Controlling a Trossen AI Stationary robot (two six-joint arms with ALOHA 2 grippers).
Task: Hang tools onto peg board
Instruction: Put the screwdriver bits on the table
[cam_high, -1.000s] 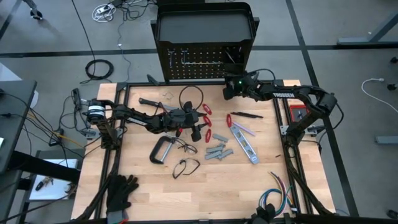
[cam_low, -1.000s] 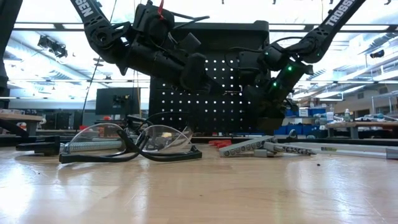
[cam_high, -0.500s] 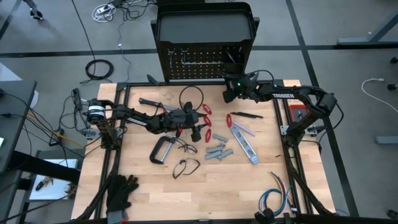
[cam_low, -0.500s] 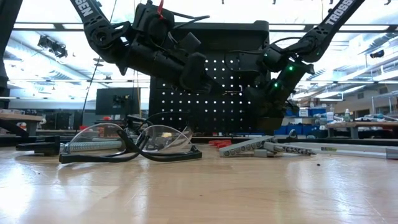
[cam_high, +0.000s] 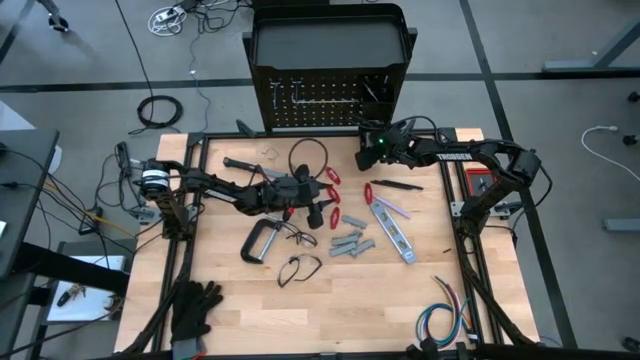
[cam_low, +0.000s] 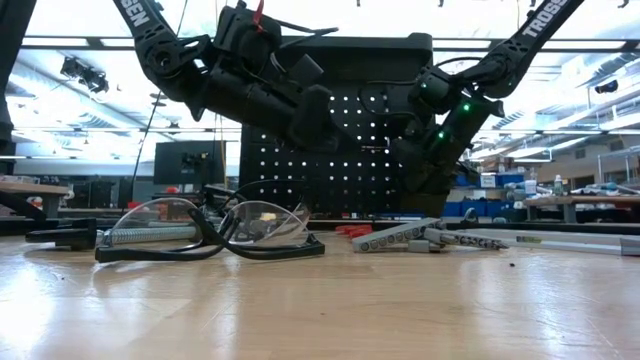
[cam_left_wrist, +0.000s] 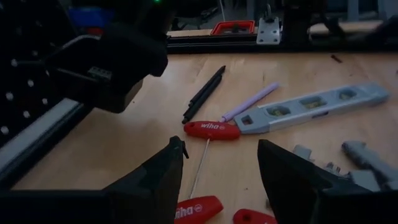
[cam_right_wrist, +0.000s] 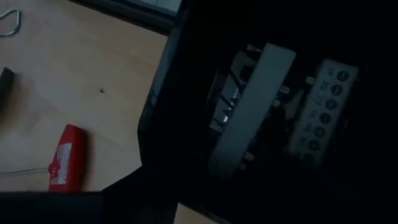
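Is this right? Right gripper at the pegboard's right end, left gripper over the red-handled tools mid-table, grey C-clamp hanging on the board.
Not quite: the C-clamp is not hanging, it lies flat on the table, near the left gripper, as the high view shows. The rest holds: the right gripper is at the pegboard's right end, and the left gripper is over the red-handled tools mid-table.

The pale, smooth planked wooden table (cam_high: 330, 300) carries a matt grey metal spirit level (cam_left_wrist: 314, 107), glossy red plastic-handled screwdrivers (cam_left_wrist: 211, 130) and clear glossy plastic safety glasses (cam_low: 215, 232), before the matt black perforated metal peg board (cam_low: 340, 150).
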